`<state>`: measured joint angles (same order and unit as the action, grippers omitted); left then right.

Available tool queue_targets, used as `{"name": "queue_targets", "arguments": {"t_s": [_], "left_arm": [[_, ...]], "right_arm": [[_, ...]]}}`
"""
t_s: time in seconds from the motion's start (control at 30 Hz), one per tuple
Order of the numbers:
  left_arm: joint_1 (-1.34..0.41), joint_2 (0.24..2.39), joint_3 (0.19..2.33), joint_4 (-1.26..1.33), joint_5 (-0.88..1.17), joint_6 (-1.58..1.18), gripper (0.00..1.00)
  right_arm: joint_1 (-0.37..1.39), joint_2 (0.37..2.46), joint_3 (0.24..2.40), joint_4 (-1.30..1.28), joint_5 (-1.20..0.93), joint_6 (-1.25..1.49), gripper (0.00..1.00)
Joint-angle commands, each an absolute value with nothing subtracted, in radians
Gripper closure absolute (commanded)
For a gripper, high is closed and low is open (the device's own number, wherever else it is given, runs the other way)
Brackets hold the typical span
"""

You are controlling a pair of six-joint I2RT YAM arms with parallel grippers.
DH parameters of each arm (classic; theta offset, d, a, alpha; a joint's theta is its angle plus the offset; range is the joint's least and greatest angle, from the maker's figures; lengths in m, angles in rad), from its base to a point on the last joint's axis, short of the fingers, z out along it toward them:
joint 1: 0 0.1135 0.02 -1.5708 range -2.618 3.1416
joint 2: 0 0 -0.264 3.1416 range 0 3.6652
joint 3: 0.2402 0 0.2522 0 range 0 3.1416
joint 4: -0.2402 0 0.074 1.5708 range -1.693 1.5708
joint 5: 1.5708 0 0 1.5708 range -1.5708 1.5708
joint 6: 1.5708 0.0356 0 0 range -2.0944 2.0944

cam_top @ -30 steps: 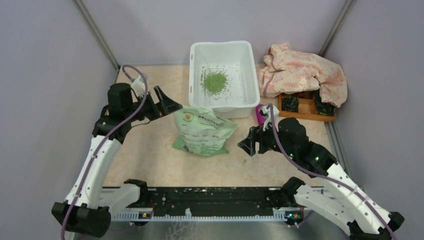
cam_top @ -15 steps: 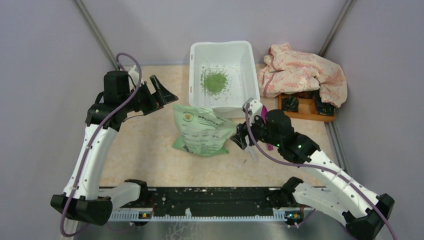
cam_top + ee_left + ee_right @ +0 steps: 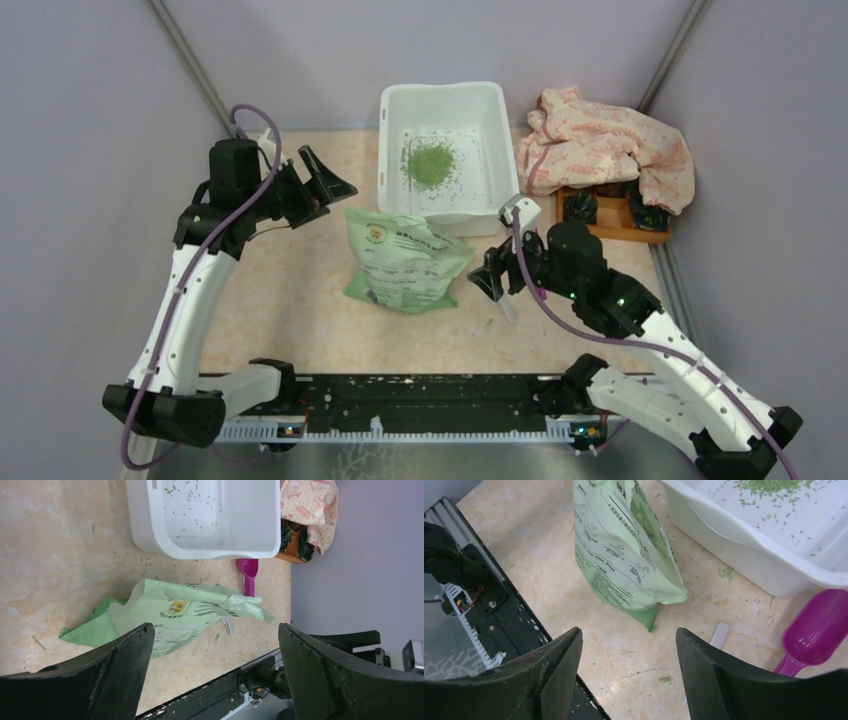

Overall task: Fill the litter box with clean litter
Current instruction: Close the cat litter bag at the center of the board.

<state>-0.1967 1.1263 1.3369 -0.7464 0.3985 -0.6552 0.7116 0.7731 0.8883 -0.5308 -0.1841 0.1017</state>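
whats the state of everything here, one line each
litter box: upright, mostly bare
clean litter: small pile in box, bits scattered
bag: slumped on table, unheld
scoop: lying on table, empty
cloth: crumpled over wooden tray
left tool: open, empty
right tool: open, empty

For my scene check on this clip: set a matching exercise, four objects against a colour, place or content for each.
1 litter box
2 bag
3 scoop
4 cloth

A draped over wooden tray
B holds clean litter
C magenta, on the table
D green, printed, on the table

Pairs: 1-B, 2-D, 3-C, 4-A
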Motion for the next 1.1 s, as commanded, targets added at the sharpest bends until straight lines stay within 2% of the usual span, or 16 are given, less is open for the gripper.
{"name": "queue_targets", "arguments": {"t_s": [0.0,0.33,0.67,1.07], "left_arm": [[-0.199,1.151,1.387,-0.742,0.406,-0.674,0.01],[-0.199,1.175,1.440,-0.839,0.319,-0.670,0.01],[-0.198,1.250,1.479,-0.883,0.287,-0.773,0.02],[-0.198,1.312,1.473,-0.892,0.267,-0.802,0.02]], "right_arm": [[0.716,0.732,0.909,-0.533,-0.173,0.124,0.31],[0.716,0.766,0.895,-0.498,-0.153,0.092,0.30],[0.716,0.967,1.033,-0.533,-0.149,-0.101,0.27],[0.715,1.050,1.020,-0.345,-0.134,-0.170,0.27]]}}
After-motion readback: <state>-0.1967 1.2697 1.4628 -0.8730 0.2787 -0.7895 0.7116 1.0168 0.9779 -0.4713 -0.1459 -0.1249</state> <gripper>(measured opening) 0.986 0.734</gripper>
